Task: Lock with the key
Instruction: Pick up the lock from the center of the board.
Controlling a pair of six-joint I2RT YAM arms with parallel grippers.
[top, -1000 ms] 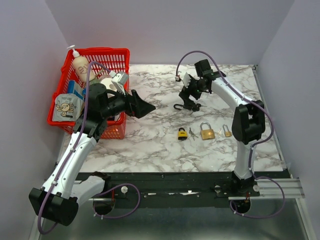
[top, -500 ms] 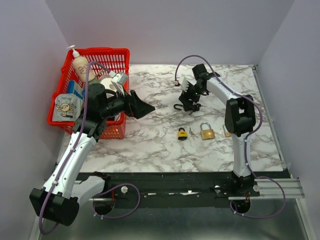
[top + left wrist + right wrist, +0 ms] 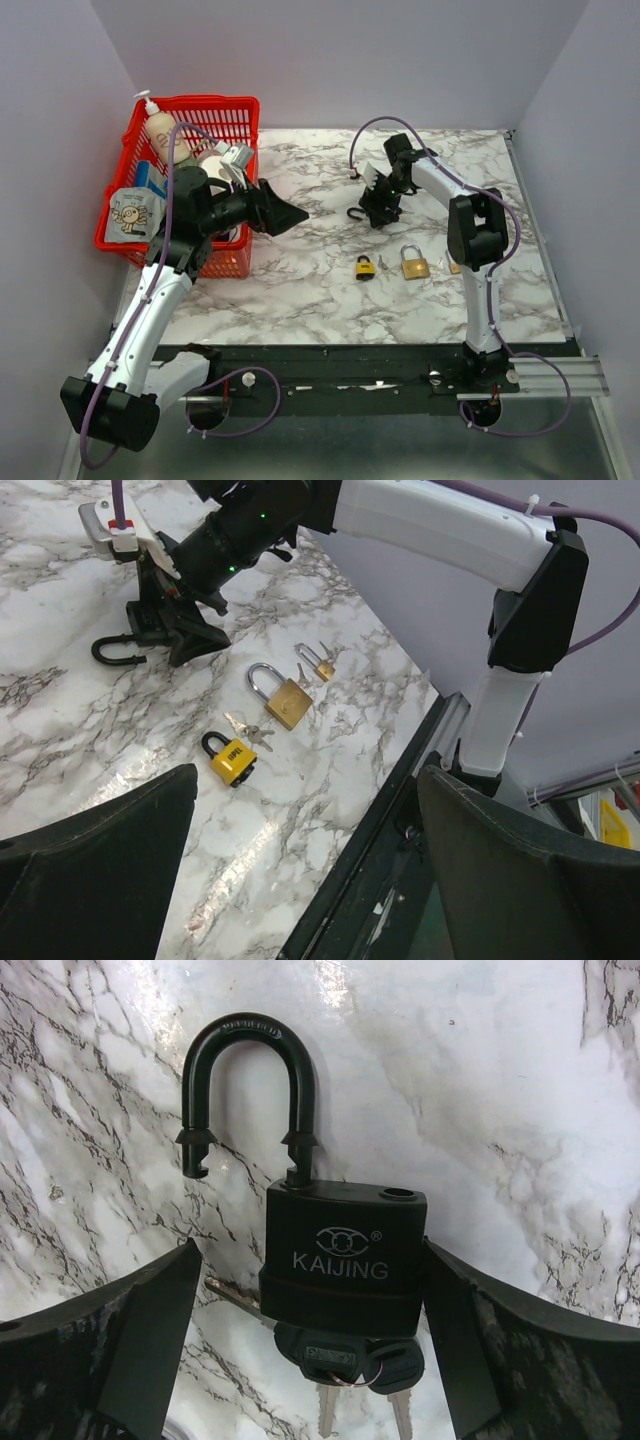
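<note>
We are recording a marble table (image 3: 300, 290) bearing a red basket (image 3: 215, 105) at its left. The left gripper (image 3: 308, 780) is hovering beside the basket, jaws wide and empty. The right gripper (image 3: 310, 1250) is straddling the black padlock (image 3: 345, 1260) mid-table, jaws wide. The shackle is open, with the key (image 3: 335, 1360) inserted.

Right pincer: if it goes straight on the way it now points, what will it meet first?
Most likely the black KAIJING padlock, lying flat on the marble table with its shackle open. Its body is framed between the right pincer's open fingers; how far below them it lies is unclear.
</note>
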